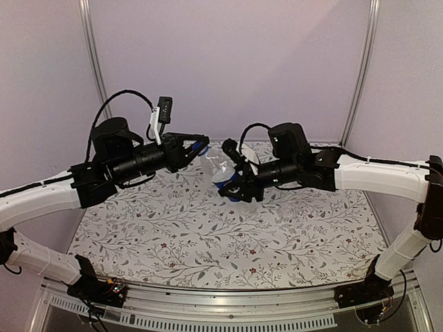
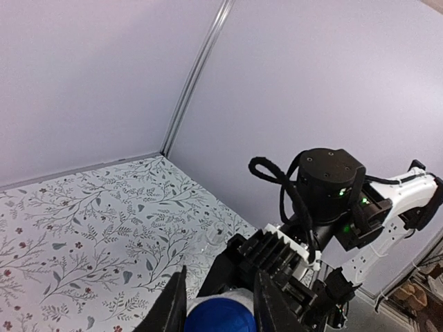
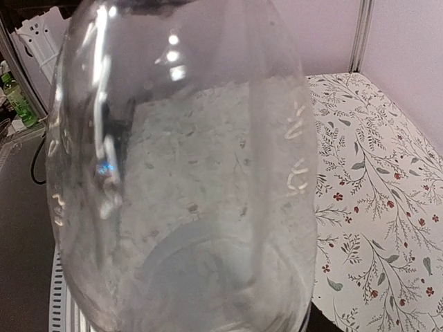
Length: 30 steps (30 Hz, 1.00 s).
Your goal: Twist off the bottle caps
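A clear plastic bottle (image 1: 221, 166) hangs in the air between my two grippers, tilted steeply, cap end up, over the back of the table. My left gripper (image 1: 196, 149) is shut on its blue cap (image 1: 201, 147). In the left wrist view the blue cap (image 2: 221, 317) sits between my two dark fingers (image 2: 173, 304). My right gripper (image 1: 234, 185) is shut on the bottle's body, where a blue strip of label shows. In the right wrist view the bottle (image 3: 187, 173) fills the frame and hides my fingers. The second bottle shows faintly on the table.
The floral tablecloth (image 1: 208, 235) covers the table. Lilac walls with metal corner posts (image 1: 93, 55) close off the back and sides. The right arm's wrist (image 2: 329, 190) is right in front of the left wrist camera.
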{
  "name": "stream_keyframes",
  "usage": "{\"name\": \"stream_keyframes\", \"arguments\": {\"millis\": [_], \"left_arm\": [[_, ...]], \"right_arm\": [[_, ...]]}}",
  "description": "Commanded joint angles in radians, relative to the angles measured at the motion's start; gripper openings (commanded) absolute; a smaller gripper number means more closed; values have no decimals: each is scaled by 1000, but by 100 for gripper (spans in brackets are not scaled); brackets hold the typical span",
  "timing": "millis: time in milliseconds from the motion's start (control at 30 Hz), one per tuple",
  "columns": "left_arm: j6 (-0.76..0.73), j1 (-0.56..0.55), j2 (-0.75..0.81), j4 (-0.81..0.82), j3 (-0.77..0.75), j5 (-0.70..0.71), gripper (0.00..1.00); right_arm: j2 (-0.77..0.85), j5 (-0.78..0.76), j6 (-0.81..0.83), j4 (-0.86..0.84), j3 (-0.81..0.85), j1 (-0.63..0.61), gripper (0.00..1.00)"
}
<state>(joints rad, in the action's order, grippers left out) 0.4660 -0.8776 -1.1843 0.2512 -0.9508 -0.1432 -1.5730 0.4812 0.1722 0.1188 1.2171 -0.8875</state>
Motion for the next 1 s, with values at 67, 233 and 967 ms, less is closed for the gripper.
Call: {"name": "stream_keyframes", "arguments": {"millis": [67,233,967], "left_arm": [[41,-33,1,-109,-50,183,19],[18,-33,16,-106,-44,169,28],[-280,41,132,-70,-33,-401,87]], "right_arm": [[-30,-123,-34,-13,25,15,46],[-25,-65,-19,-9,20,15,46],[12,417,15,-39,-55,15,47]]}}
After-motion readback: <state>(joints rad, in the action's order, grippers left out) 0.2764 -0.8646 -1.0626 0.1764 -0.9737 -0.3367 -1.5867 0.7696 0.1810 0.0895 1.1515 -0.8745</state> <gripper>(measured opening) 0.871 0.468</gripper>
